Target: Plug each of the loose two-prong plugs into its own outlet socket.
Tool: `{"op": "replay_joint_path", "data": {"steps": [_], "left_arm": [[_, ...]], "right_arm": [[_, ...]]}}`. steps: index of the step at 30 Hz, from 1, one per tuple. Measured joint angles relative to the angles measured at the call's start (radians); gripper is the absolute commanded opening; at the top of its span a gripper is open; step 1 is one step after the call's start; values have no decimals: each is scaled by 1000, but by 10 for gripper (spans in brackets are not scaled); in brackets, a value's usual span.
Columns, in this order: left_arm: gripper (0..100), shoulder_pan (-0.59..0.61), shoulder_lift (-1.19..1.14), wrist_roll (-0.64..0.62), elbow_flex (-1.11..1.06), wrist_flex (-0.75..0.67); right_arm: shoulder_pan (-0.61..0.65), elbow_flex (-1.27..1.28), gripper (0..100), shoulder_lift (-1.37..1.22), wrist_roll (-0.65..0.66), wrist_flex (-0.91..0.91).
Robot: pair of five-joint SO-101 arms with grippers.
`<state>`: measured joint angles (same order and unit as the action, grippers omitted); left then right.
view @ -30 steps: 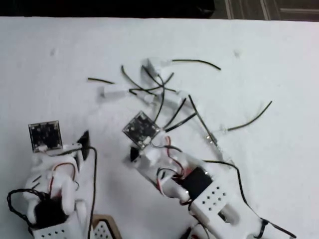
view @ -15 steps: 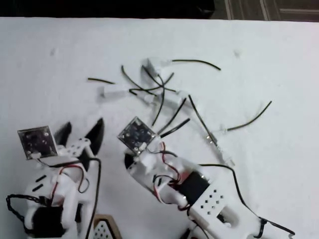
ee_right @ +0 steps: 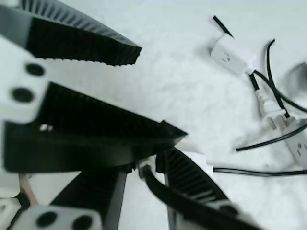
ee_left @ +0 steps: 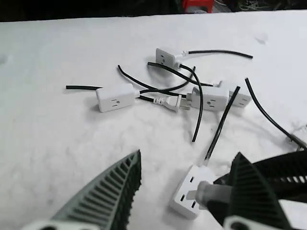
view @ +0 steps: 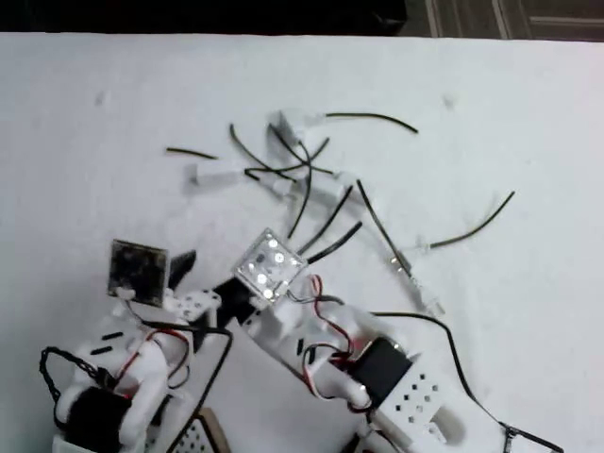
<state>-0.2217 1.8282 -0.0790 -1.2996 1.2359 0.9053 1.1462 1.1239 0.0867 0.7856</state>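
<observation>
- Closing the wide-open left gripper evenly around the outlet socket called for centring first.
- The right gripper, clamped on a plug beside that socket, needed to hold level.

The high camera looks steeply down over the bench from the arms' side. The left wrist camera sits low, facing out across it past the left hand; the right wrist camera hangs closer, angled down. All three share one white socket
</observation>
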Motion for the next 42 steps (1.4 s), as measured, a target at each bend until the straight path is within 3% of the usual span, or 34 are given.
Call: {"op": "replay_joint_path", "data": {"steps": [10,21,27,38,42], "left_arm": [[301,-17,0,5,2,6],[301,-78,2,95,23,26],[301,87,0,60,20,-34],[301,448,0,58,9,-41],[301,526,0,117,-51,-41]], "right_arm": [[-2,6,17,0,0,0],[-58,18,17,-2,0,2],[-54,14,17,-26,0,3],[-64,-57,17,-362,0,3],[-64,-69,17,-397,0,3]]}}
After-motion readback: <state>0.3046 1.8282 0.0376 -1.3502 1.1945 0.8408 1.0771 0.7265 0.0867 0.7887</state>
